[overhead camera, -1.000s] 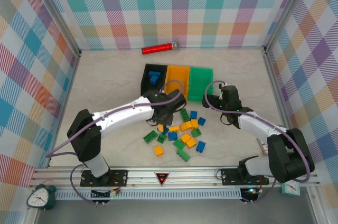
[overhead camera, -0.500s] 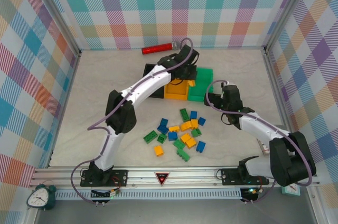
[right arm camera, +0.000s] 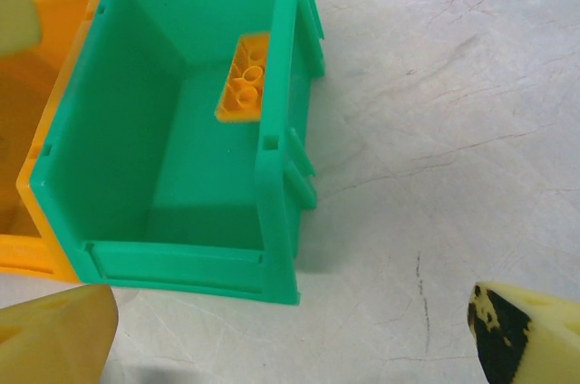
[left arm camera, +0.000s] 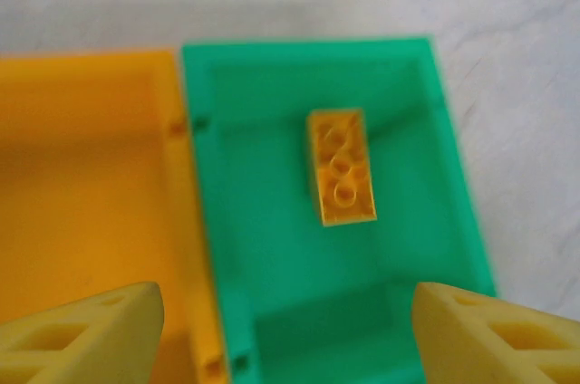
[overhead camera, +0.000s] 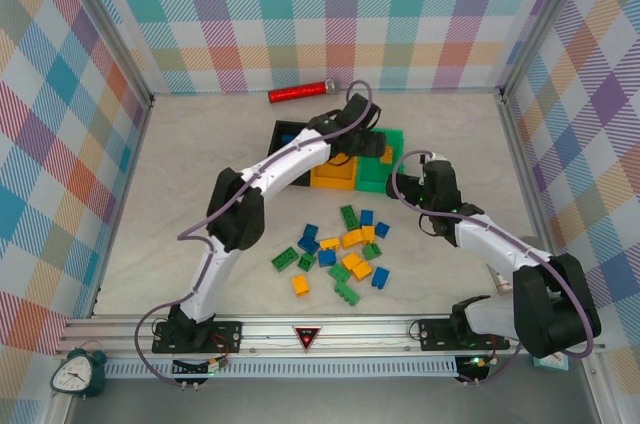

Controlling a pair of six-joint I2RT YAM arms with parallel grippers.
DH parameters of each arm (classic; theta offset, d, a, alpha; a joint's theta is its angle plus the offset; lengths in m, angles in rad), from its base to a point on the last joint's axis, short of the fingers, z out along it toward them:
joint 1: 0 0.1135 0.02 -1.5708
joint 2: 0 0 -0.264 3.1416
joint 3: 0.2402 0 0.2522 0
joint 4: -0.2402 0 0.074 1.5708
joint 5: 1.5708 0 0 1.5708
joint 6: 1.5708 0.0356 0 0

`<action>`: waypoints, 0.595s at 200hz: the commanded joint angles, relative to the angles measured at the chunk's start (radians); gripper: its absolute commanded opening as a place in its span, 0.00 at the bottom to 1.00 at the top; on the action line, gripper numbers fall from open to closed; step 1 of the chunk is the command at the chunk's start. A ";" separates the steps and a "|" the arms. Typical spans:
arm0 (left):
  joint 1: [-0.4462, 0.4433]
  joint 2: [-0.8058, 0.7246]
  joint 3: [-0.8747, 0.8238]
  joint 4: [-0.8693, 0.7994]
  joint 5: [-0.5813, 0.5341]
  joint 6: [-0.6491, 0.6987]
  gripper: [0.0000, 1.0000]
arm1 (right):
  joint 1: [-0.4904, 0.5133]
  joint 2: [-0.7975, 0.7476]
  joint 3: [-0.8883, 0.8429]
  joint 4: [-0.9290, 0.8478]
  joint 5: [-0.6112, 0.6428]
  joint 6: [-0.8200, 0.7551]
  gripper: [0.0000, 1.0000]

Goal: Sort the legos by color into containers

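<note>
Across the surface (overhead camera: 200, 174) we see the left arm stretched far out, its gripper (left arm camera: 285, 302) above the green bin (right arm camera: 181, 266). A second ago that gripper was down at the pile of legos (overhead camera: 345, 254) near of the green bin. Half a second ago it hung over the bins. Now its fingers are spread with nothing between them, and a yellow-orange brick (left arm camera: 342, 167) lies loose inside the green bin, toward the far right corner. We judge that the brick has just been let go, and in the wrong place: the orange bin (left arm camera: 91, 158) touches the green bin's left wall and matches the brick, so this one will likely need fetching out again. The black bin (overhead camera: 283, 144) stands directly left of the orange one. The right gripper (right arm camera: 292, 316) hovers just near-right of the green bin, spread wide and empty. The brick's long axis runs parallel to the green bin's long walls, and its hollow underside faces up. We cannot tell whether it lies flat or leans on the wall.
</note>
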 commanded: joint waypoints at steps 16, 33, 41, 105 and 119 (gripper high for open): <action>0.015 -0.336 -0.395 0.269 -0.082 -0.071 0.75 | 0.033 0.020 0.002 0.040 -0.075 0.001 1.00; 0.042 -0.438 -0.582 0.417 -0.083 -0.164 0.75 | 0.056 0.046 0.029 0.043 -0.110 -0.042 1.00; 0.056 -0.474 -0.659 0.482 -0.065 -0.196 0.74 | 0.063 0.059 0.047 0.024 -0.125 -0.055 1.00; 0.101 -0.613 -0.849 0.494 -0.002 -0.139 0.73 | 0.182 0.124 0.170 -0.270 -0.180 0.052 0.86; 0.115 -0.614 -0.855 0.493 0.011 -0.139 0.73 | 0.211 0.188 0.239 -0.372 -0.139 0.053 0.84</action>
